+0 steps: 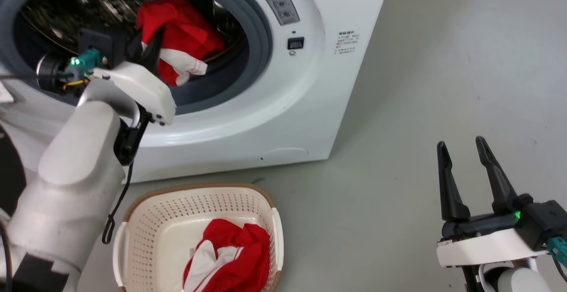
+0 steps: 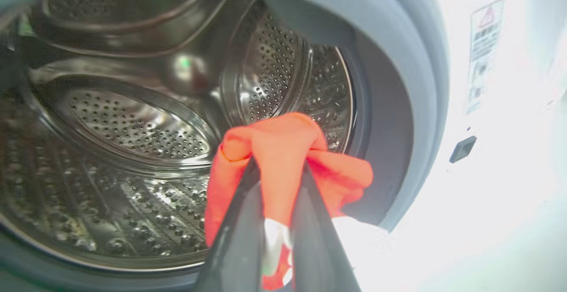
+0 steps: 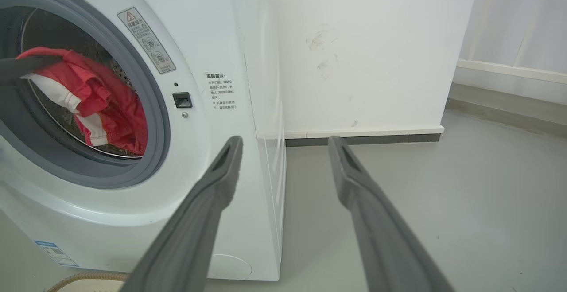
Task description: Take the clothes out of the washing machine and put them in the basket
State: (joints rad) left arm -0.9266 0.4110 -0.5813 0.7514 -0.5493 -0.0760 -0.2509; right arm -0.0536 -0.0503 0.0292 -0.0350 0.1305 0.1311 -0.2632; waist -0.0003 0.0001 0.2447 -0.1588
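Red clothes (image 1: pixel 184 35) hang downward from left gripper (image 2: pixel 280 168).

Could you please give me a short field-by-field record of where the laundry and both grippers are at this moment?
left gripper: shut on red garment, at the washing machine porthole
right gripper: open, holding nothing, beside the machine
basket: on the floor before the machine, holds a second red-and-white garment
drum: no other clothes in the part shown
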